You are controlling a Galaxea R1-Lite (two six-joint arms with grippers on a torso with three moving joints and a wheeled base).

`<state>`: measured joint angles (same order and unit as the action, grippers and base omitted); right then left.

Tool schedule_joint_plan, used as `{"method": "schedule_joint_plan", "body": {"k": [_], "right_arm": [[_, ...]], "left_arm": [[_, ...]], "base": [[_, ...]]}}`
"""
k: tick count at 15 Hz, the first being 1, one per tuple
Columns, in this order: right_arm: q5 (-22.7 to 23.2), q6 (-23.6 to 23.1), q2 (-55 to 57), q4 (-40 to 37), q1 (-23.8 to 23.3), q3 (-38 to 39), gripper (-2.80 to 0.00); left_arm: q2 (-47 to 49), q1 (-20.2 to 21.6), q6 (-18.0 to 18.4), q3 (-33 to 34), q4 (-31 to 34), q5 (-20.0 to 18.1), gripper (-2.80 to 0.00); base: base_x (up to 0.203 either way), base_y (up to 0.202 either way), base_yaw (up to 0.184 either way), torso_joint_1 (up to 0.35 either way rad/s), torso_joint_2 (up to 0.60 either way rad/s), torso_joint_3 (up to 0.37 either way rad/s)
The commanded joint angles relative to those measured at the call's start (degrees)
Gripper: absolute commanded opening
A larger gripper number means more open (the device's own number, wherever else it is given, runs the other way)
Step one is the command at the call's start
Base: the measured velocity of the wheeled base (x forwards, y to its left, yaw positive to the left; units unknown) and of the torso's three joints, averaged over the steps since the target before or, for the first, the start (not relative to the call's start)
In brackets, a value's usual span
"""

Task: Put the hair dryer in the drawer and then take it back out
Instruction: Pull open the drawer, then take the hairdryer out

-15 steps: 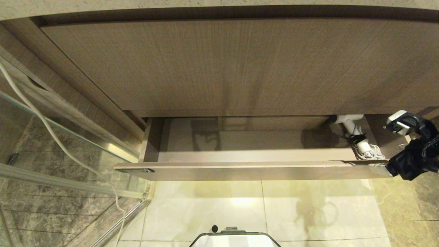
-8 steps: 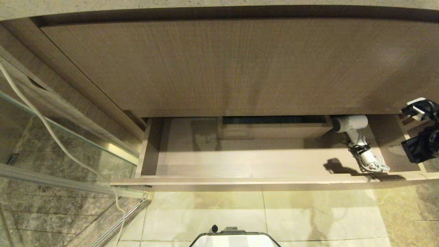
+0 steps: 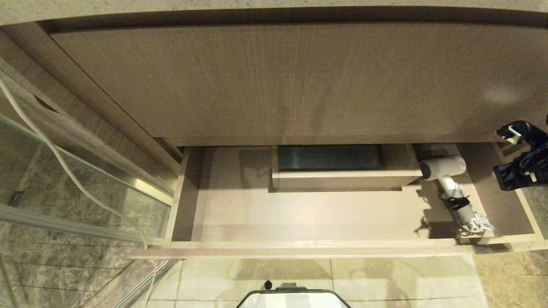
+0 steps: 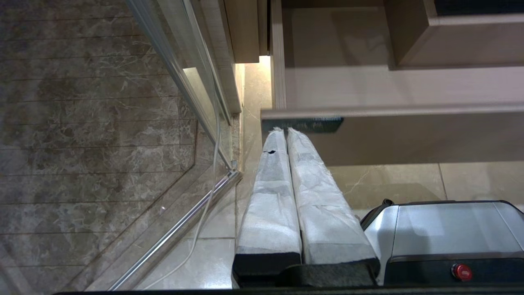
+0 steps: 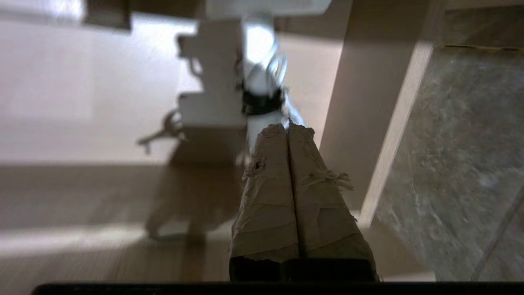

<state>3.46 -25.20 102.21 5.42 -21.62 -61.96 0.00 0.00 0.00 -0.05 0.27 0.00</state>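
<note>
We see the drawer (image 3: 299, 222) pulled well out below the taller wood-grain panel (image 3: 278, 81), its flat front toward us and its boxed cut-out (image 3: 338, 169) against the far wall. The dryer (image 3: 447, 179) lies inside the drawer at the right end, just right of the cut-out: its barrel points left, its handle runs toward the near right, and the bundled cord (image 3: 477, 224) rests by the front wall. Our right end effector (image 5: 288, 129) is above the drawer's right side, over the dryer's handle, with both padded fingers (image 5: 270, 184) pressed together and nothing between them; in the right wrist view the tips sit just short of the black band on the handle, and we cannot tell whether they touch it. Our left end effector (image 4: 286, 133) is parked low near the drawer's left front corner, fingers together and empty, beside the glass partition (image 4: 192, 94) over the tiled floor (image 3: 385, 278).
</note>
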Motion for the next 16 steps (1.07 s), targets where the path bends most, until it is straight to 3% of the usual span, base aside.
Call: {"method": "schedule_joint_plan", "body": {"k": [1,6,10,11,16], "right_arm": [[-0.1,0.3,5.2,0.0,-0.5,-2.5,-2.8],[-5.0,9.6,16.9,-2.5,0.9,-11.4,-2.8],[-5.4,9.9,19.7,-3.0,1.3,-12.0,-2.8],[-5.9,9.9,19.9,-2.9,1.2,-12.0,0.0],[-9.2,9.9,22.7,-3.2,1.2,-11.0,0.0]], "left_arm": [[-0.1,0.0,-0.1,0.0,0.0,0.0,-2.8],[0.0,0.0,0.0,0.0,0.0,0.0,-2.8],[-0.1,0.0,0.0,0.0,0.0,0.0,-2.8],[-0.1,0.0,-0.1,0.0,0.0,0.0,-2.8],[-0.1,0.0,-0.1,0.0,0.0,0.0,-2.8]], "base": [[0.0,0.0,0.0,0.0,0.0,0.0],[0.0,0.0,0.0,0.0,0.0,0.0],[0.0,0.0,0.0,0.0,0.0,0.0],[0.0,0.0,0.0,0.0,0.0,0.0],[0.0,0.0,0.0,0.0,0.0,0.0]]}}
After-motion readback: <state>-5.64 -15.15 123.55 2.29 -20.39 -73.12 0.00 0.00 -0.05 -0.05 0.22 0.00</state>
